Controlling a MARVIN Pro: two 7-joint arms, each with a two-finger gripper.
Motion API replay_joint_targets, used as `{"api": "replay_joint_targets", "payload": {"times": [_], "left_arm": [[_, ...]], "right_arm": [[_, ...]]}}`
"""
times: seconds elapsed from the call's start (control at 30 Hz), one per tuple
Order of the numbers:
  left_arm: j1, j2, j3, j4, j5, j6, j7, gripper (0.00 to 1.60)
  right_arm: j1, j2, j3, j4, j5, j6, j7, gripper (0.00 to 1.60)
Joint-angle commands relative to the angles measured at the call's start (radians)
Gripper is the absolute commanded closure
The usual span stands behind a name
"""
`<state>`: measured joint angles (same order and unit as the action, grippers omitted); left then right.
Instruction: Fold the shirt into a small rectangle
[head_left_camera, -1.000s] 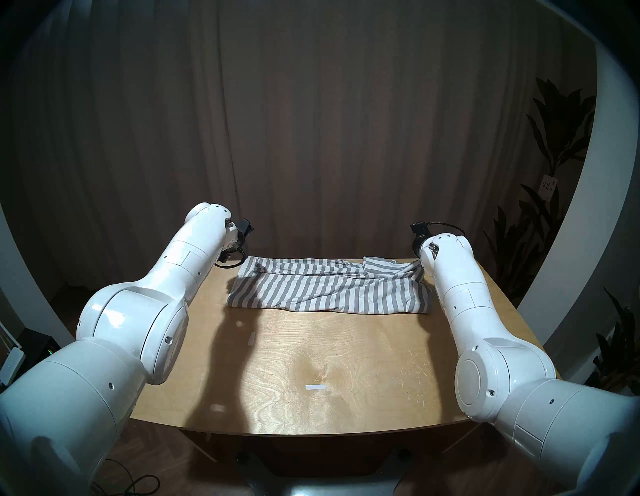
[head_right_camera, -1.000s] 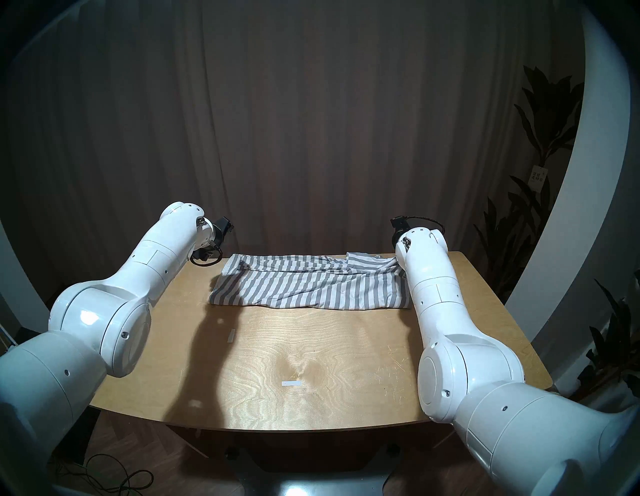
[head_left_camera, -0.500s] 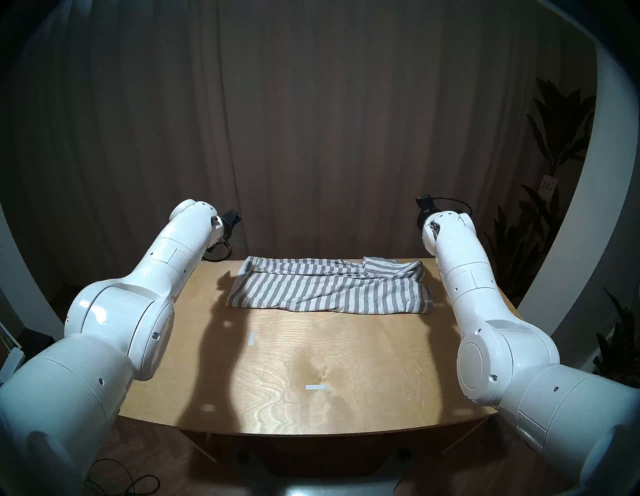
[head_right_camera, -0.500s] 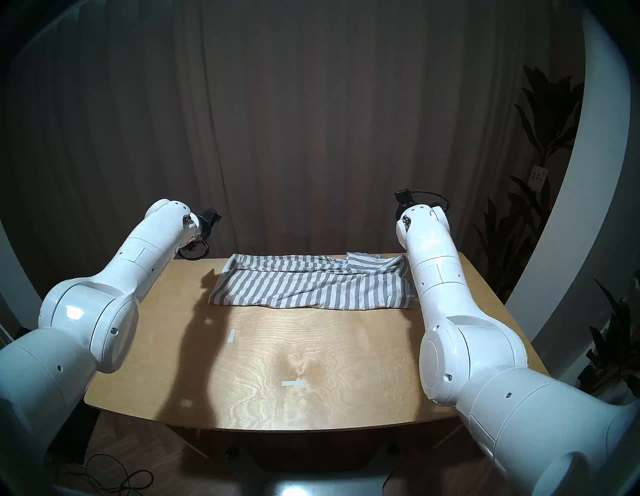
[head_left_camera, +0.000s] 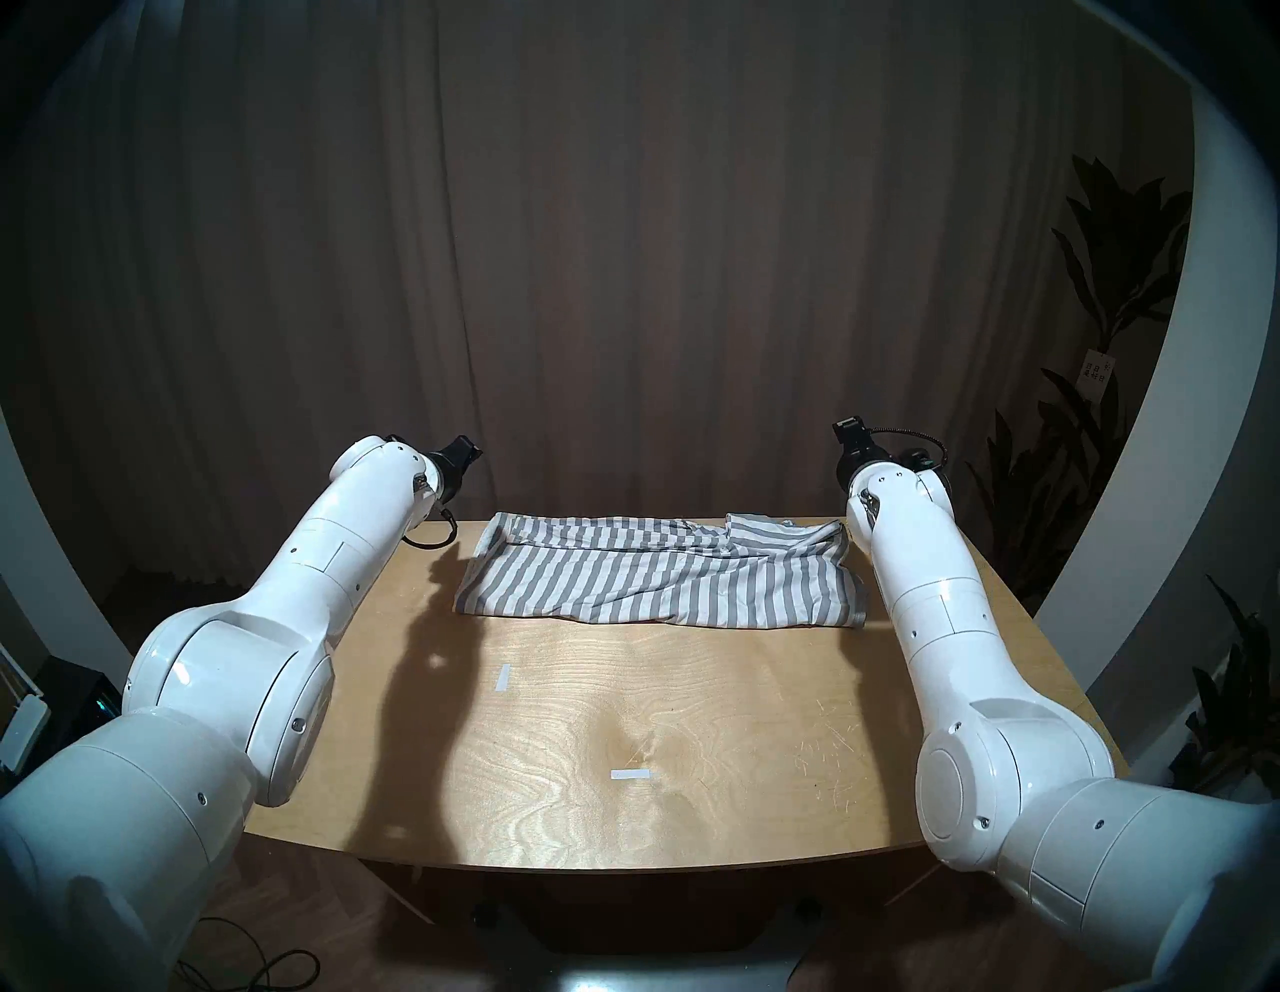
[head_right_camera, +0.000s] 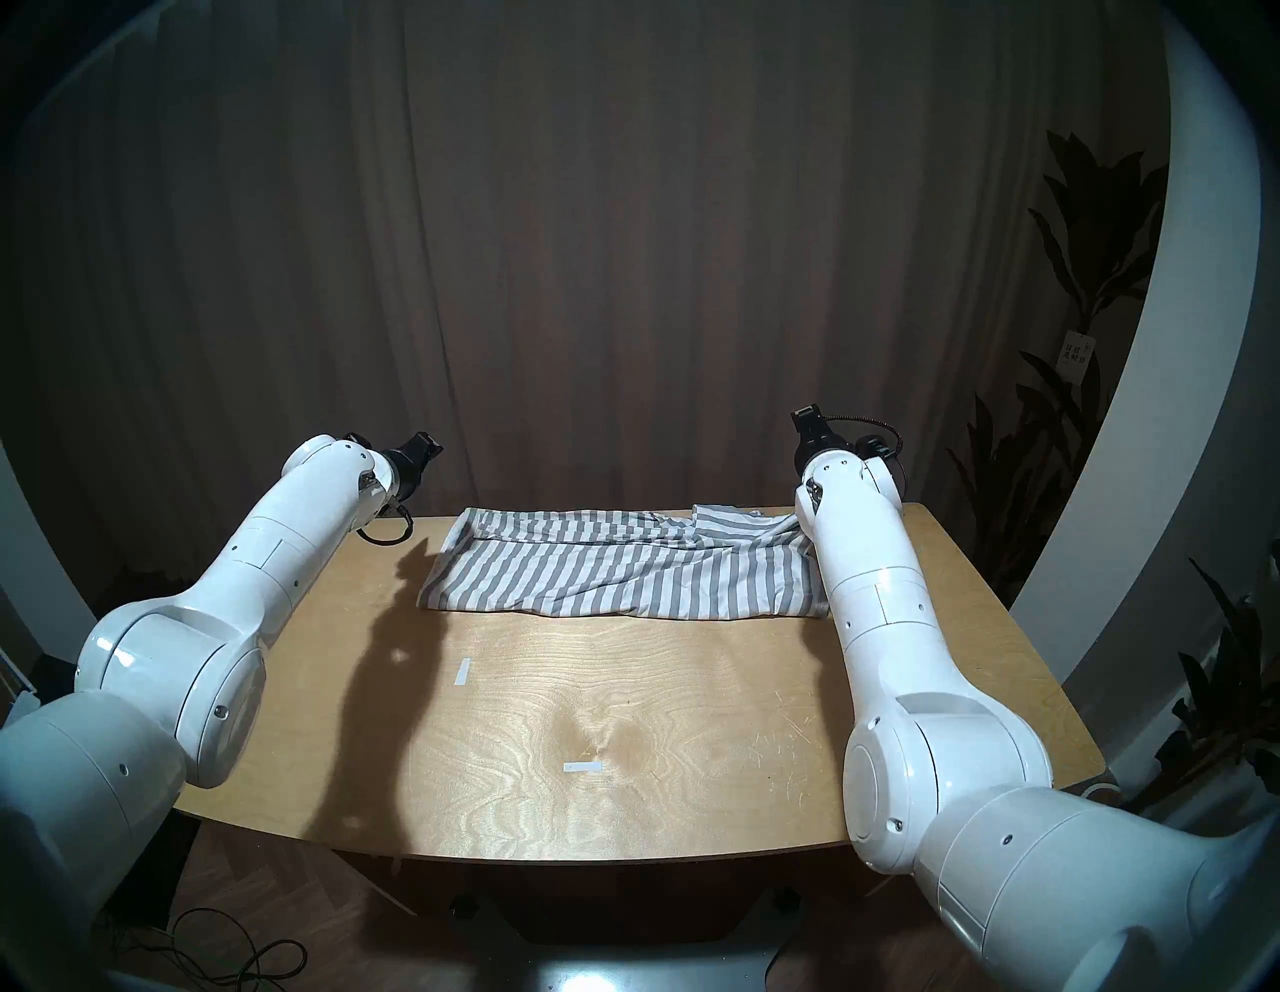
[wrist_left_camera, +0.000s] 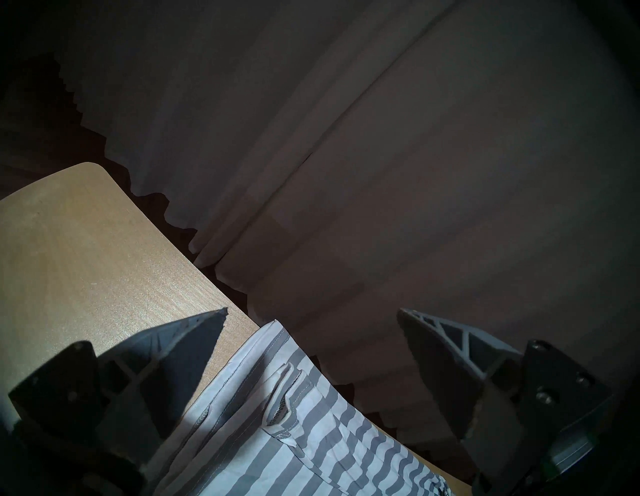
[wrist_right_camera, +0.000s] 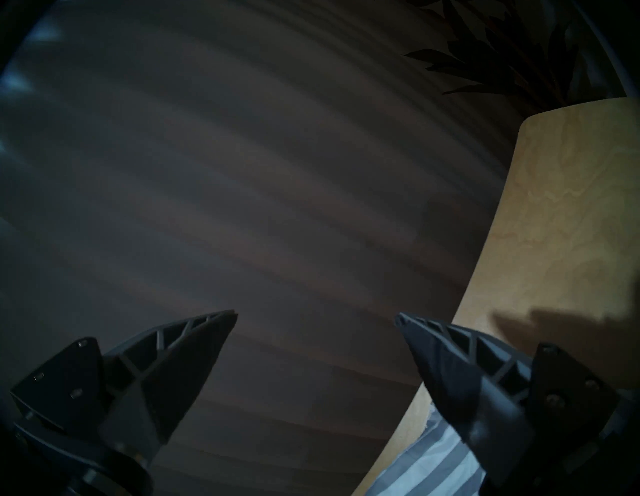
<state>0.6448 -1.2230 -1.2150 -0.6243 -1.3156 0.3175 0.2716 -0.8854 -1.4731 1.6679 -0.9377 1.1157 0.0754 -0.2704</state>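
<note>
The grey and white striped shirt (head_left_camera: 658, 575) lies folded into a long band across the far side of the wooden table (head_left_camera: 692, 727), with its far edge rumpled. My left gripper (wrist_left_camera: 311, 311) is open and empty, raised off the shirt's left end near the far left table corner; a shirt hem (wrist_left_camera: 277, 433) shows below it. My right gripper (wrist_right_camera: 317, 315) is also open and empty, raised near the shirt's right end and facing the curtain. A strip of the shirt (wrist_right_camera: 433, 467) shows beside its right finger. From the head, both grippers (head_left_camera: 463, 450) (head_left_camera: 850, 433) show beyond the wrists.
Two white tape marks (head_left_camera: 503, 677) (head_left_camera: 630, 774) sit on the near half of the table. A dark curtain (head_left_camera: 623, 277) hangs close behind the far edge. Potted plants (head_left_camera: 1108, 277) stand at the right, and a wrist cable loop (head_left_camera: 433, 537) hangs over the far left corner.
Both arms rose a little higher above the shirt's two far ends, the wrists now pointing at the curtain. The shirt has stayed still on the table.
</note>
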Motion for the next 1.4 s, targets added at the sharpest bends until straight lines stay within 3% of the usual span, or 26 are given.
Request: {"api": "replay_joint_targets", "payload": {"times": [0.0,0.3,0.8,1.37], "left_arm": [[0.015,0.04,-0.015,-0.045,-0.003,-0.012,-0.041,0.0],[0.052,0.06,-0.035,-0.066,-0.008,-0.016,-0.066,0.0],[0.142,0.059,-0.05,-0.118,-0.039,-0.007,-0.119,0.0],[0.225,0.061,-0.056,-0.201,-0.082,-0.005,-0.186,0.0]], "right_arm": [[-0.058,-0.025,-0.006,-0.069,0.018,0.009,0.037,0.0],[-0.103,-0.034,-0.015,-0.138,0.041,0.014,0.066,0.0],[-0.248,-0.049,-0.004,-0.226,0.094,0.051,0.083,0.0],[-0.414,-0.049,0.062,-0.361,0.162,0.094,0.119,0.0]]}}
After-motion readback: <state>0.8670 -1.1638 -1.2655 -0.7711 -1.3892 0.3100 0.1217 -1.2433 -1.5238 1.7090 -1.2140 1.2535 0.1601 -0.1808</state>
